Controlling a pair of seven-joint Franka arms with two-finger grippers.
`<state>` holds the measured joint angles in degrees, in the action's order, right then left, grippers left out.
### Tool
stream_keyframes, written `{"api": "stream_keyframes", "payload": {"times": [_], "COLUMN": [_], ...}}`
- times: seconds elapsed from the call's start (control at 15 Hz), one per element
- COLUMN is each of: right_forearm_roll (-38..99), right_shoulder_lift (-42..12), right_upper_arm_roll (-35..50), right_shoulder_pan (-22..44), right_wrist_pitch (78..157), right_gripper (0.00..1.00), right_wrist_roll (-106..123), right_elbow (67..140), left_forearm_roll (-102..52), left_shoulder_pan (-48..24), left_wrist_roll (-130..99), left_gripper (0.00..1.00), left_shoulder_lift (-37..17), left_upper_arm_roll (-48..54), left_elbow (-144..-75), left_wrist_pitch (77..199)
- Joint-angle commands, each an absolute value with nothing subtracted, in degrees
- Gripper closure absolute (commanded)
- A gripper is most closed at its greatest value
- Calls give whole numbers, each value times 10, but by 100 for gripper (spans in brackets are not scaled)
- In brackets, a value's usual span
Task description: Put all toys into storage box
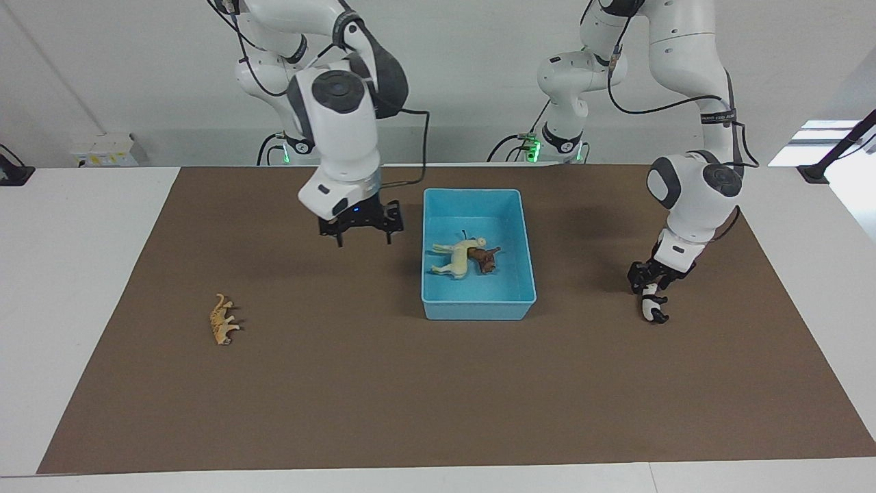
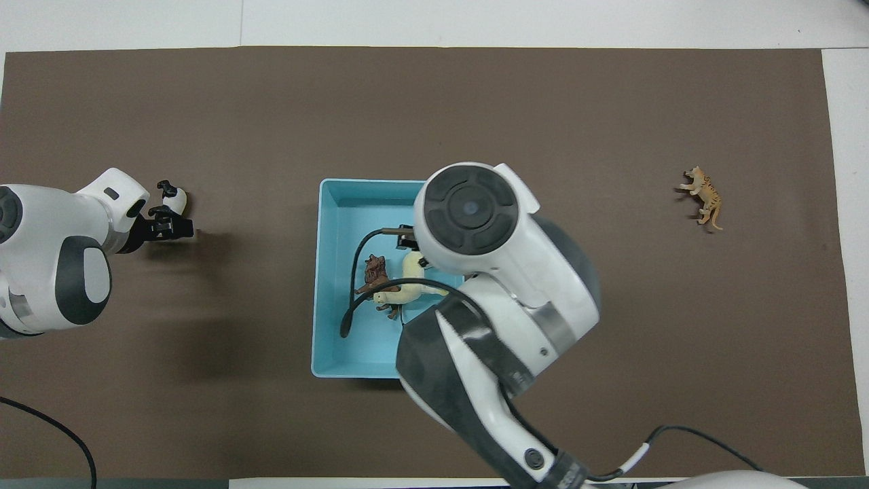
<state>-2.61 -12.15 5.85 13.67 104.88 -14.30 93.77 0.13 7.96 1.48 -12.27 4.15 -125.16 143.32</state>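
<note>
The light blue storage box [image 1: 478,309] [image 2: 345,343] stands mid-mat. In it the cream camel [image 1: 453,260] [image 2: 402,291] lies against the brown lion [image 1: 485,259] [image 2: 374,272]. My right gripper [image 1: 363,237] hangs open and empty over the mat beside the box, toward the right arm's end; its own arm hides it in the overhead view. The black-and-white panda [image 1: 653,308] [image 2: 174,198] lies on the mat toward the left arm's end. My left gripper [image 1: 649,279] [image 2: 167,224] is down on the panda's nearer end, fingers closing around it. The orange tiger [image 1: 222,320] [image 2: 704,198] lies toward the right arm's end.
A brown mat [image 1: 356,383] covers most of the white table. The right arm's wrist and cable cover part of the box in the overhead view. The tiger lies alone, well away from both grippers.
</note>
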Motion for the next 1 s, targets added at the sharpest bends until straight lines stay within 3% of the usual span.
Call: {"api": "stream_keyframes", "payload": {"times": [0.0, 0.2, 0.4, 0.6, 0.93], "right_forearm_roll": [-23, -23, -23, -23, -30], "right_shoulder_lift": [-115, -82, -64, -83, -143], "right_upper_arm_roll": [68, 67, 67, 67, 66], "right_shoulder_pan": [50, -37, -103, -126, -143], "right_wrist_pitch": [1067, 1176, 1301, 1371, 1447], "right_gripper": [0, 0, 0, 0, 0], "right_wrist_roll": [14, 154, 282, 323, 335], "right_elbow": [977, 1084, 1183, 1207, 1203], "left_forearm_roll": [11, 11, 10, 2, 1], "left_shoulder_pan": [76, 69, 44, -50, -233], "left_wrist_roll": [1, -5, -58, -216, -510], "left_gripper": [100, 100, 100, 100, 100], "left_shoulder_lift": [-125, -124, -108, -63, -40], "left_upper_arm_roll": [43, 43, 49, 54, 62], "left_elbow": [-1241, -1196, -1113, -1064, -1083], "left_wrist_pitch": [1434, 1378, 1246, 1126, 1159]}}
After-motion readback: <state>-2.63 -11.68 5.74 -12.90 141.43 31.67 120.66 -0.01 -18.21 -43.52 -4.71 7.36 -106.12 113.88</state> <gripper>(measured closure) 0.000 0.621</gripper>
